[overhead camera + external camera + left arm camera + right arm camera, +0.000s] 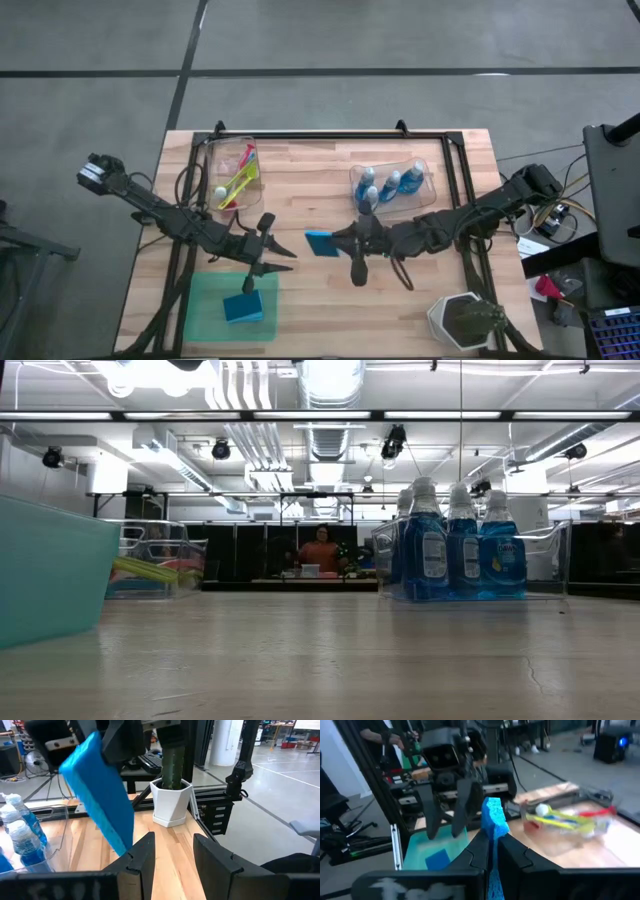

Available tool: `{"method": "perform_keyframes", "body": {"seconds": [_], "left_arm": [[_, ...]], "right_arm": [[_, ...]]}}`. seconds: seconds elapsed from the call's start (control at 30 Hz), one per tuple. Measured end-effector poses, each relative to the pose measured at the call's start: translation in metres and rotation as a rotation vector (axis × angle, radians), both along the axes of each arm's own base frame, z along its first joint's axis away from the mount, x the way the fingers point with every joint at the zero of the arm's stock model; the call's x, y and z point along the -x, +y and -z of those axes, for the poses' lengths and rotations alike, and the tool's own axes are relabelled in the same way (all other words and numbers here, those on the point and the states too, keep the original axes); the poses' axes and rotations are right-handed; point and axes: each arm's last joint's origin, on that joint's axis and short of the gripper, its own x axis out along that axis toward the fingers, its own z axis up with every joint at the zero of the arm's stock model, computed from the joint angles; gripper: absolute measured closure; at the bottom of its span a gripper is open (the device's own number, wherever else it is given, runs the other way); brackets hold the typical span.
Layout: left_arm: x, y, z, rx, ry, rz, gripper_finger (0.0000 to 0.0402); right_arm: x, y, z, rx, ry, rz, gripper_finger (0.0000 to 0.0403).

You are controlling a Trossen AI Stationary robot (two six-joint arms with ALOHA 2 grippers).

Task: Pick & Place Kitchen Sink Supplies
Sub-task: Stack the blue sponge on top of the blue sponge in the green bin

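Sponge (320, 243) in transit — a flat blue rectangle pinched in the right end effector (337, 241) above the middle of the table (330, 320), held clear of the wood. The right wrist view shows it edge-on between the closed fingers, thin side toward the camera, long axis running out ahead along the fingers. In the left wrist view the same sponge (100, 795) hangs tilted, broad face showing, long axis on a diagonal.

Left end effector (283, 261) sits just beside it, fingers partly apart, nothing between them, tips pointing toward the right arm. The right wrist view has those two dark fingers (462, 802) spread just behind the sponge (493, 822); whether they touch it, can't tell.

Second blue sponge (243, 307) lies flat in the green tray (205, 325) at the table's near left, below the left end effector.

Bottles (390, 185) — four small blue ones with pale caps, in a clear bin (432, 195) at the far right. The low view shows them upright, caps up, packed side by side. Brushes (238, 180) lie in a second clear bin (215, 150) at the far left, long axes running roughly front to back, slightly slanted; yellow-green and pink are visible.

White faceted pot (462, 320) with a plant stands at the near right corner.
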Motion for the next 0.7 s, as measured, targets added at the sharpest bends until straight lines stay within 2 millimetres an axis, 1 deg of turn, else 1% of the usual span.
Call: {"method": "perform_keyframes", "body": {"seconds": [0.13, 0.3, 0.4, 0.57, 0.7], "left_arm": [[0.000, 0.001, 0.000, -0.002, -0.002, -0.040, 0.0275], [-0.001, 0.005, 0.000, 0.049, 0.001, -0.173, 0.0275], [-0.002, 0.006, -0.001, 0.057, -0.013, -0.206, 0.0275], [-0.011, 0.001, 0.001, 0.063, -0.060, -0.204, 0.0275], [-0.023, -0.004, 0.009, 0.033, -0.089, -0.205, 0.0275]], "right_arm": [[0.000, 0.002, -0.003, 0.058, -0.028, -0.016, 0.0385], [0.002, 0.008, -0.006, 0.151, -0.049, -0.053, 0.0385], [0.003, 0.011, -0.008, 0.193, -0.071, -0.074, 0.0385], [0.003, 0.011, -0.011, 0.213, -0.100, -0.072, 0.0385], [0.003, 0.011, -0.012, 0.228, -0.103, -0.072, 0.0385]]}}
